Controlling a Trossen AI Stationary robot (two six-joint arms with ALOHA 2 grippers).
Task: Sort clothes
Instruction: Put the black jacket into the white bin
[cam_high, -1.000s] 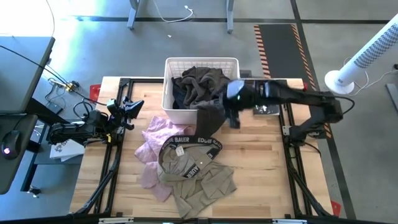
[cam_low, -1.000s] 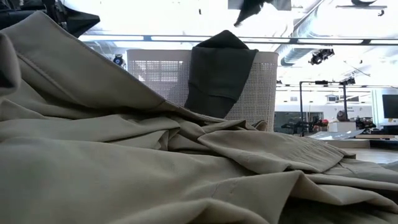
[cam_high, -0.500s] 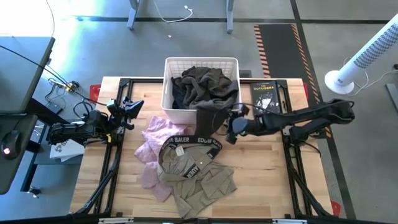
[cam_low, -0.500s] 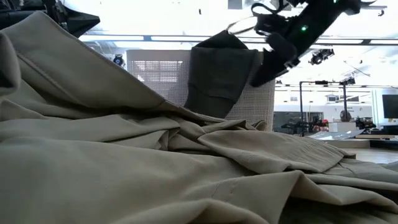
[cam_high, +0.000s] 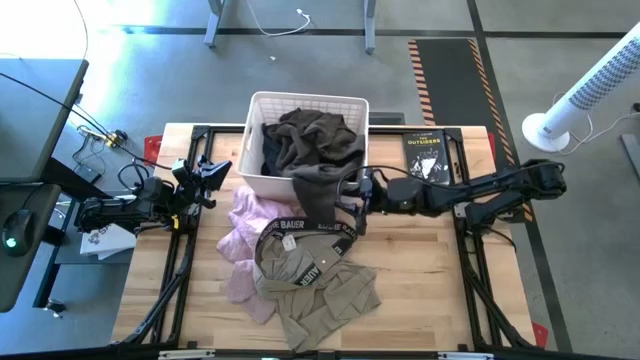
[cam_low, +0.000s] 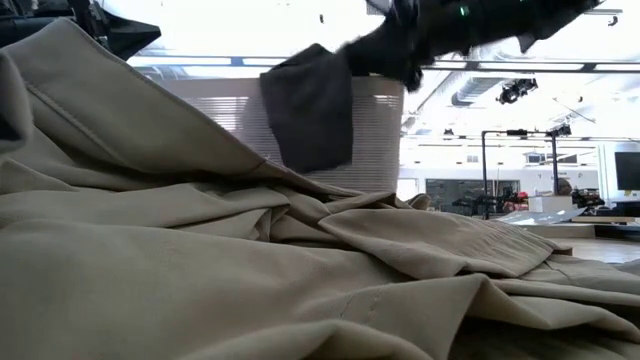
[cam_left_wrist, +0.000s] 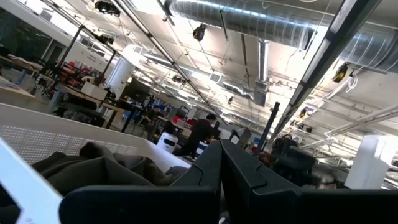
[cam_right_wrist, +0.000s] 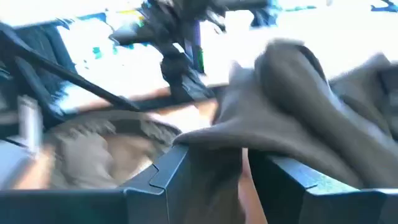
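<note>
1. Step in hand: the right claw (cam_high: 352, 205) pulls the olive-brown garment (cam_high: 318, 150) out of the white basket (cam_high: 258, 102). A flap of this garment hangs over the basket's near wall, and the claw sits at that flap, just beside the wall.

2. Right claw state: the right wrist view shows fabric running between the two fingers (cam_right_wrist: 180, 171), so the claw is judged to be pinching the olive-brown garment. The fingers stand narrowly apart, with only the cloth filling the gap.

3. Left claw (cam_high: 212, 172): it waits at the left edge of the desk (cam_high: 430, 260), near the basket's left wall. In the left wrist view its fingers are pressed together and hold nothing.

4. Positions of the remaining clothes:
   - The navy garment (cam_high: 275, 148) lies in the basket, left of the olive-brown one.
   - The khaki trousers (cam_high: 320, 285) lie spread on the desk in front of the basket, waistband toward it.
   - The pale pink garment (cam_high: 245, 235) lies on the desk, partly under the trousers' left side.

5. Next move, as a judgement: the right arm needs to lift and draw the garment clear of the basket rim without dragging the basket, then carry it to a free part of the desk away from the trousers.

6. The small black book (cam_high: 425, 157) lies on the desk right of the basket and plays no part.
</note>
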